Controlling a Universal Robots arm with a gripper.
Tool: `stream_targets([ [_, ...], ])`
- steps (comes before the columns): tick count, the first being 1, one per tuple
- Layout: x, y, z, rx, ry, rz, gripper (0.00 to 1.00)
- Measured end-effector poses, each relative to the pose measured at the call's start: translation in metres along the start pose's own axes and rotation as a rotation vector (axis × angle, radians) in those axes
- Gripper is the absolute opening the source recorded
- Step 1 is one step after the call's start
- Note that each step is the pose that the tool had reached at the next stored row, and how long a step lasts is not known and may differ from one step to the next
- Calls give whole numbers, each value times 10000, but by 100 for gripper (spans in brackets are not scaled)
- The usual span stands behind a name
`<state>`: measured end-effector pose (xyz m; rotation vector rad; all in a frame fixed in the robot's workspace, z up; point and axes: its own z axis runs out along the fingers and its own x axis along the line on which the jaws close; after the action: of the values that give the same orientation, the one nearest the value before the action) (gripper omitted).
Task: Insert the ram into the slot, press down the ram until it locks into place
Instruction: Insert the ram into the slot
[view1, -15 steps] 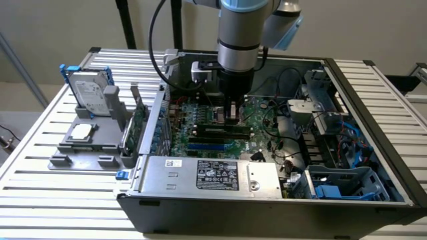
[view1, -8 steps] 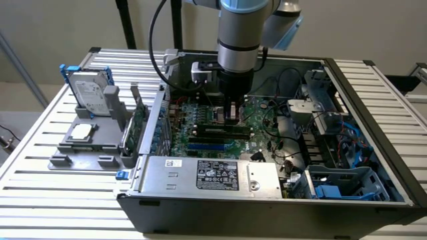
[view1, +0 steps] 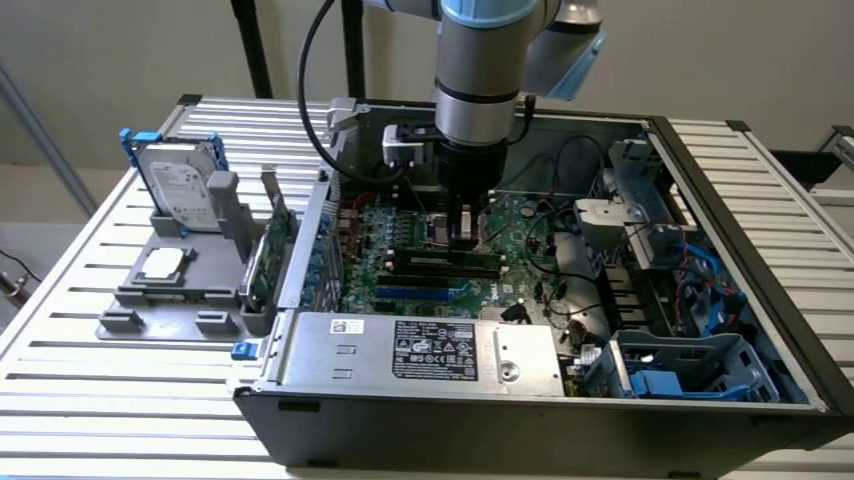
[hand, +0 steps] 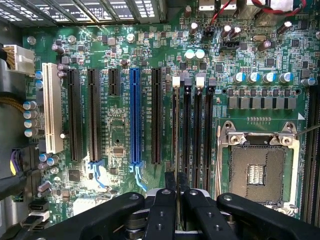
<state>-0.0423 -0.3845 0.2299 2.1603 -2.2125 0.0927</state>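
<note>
My gripper (view1: 463, 236) reaches straight down into the open computer case, over the row of black memory sockets (view1: 441, 263). In the wrist view its two black fingers (hand: 169, 184) stand close together around the ram (hand: 174, 130). The ram shows edge-on as a thin dark line running along the slot (hand: 176, 82), the memory socket nearest the long black card slots, which has a white end clip. The gripper (hand: 176, 183) is shut on the ram's near end. Three identical sockets (hand: 198, 125) lie parallel beside it. How deep the ram sits I cannot tell.
A blue slot (hand: 134, 115) and black card slots lie on one side, the square silver CPU socket (hand: 257, 172) on the other. Loose cables (view1: 561, 250), a grey power supply (view1: 427, 350) and a drive cage (view1: 681, 365) crowd the case. A hard drive (view1: 180, 190) and an upright green card (view1: 274, 255) stand outside.
</note>
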Motion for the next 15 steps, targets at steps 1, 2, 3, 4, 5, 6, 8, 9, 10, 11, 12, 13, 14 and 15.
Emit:
stream_targets([
  [1, 0, 0, 0, 0, -1, 0, 13],
  [2, 0, 0, 0, 1, -2, -1, 13],
  [3, 0, 0, -2, 1, -2, -1, 13],
  [4, 0, 0, -7, 1, -2, -1, 13],
  [5, 1, 0, -13, 0, -2, -2, 13],
  [6, 1, 0, -21, 1, -3, -2, 13],
  [8, 2, 0, -29, 2, -3, -3, 13],
  [9, 2, 0, -29, 2, -4, -5, 13],
  [10, 2, 0, -29, 2, -3, -6, 13],
  [11, 2, 0, -30, 2, -1, -8, 13],
  [12, 2, -1, -30, 3, 1, -10, 13],
  [13, 2, -1, -30, 7, 1, -13, 13],
  [14, 2, -1, -30, 12, 1, -13, 13],
  [15, 2, 0, -30, 20, 2, -15, 13],
])
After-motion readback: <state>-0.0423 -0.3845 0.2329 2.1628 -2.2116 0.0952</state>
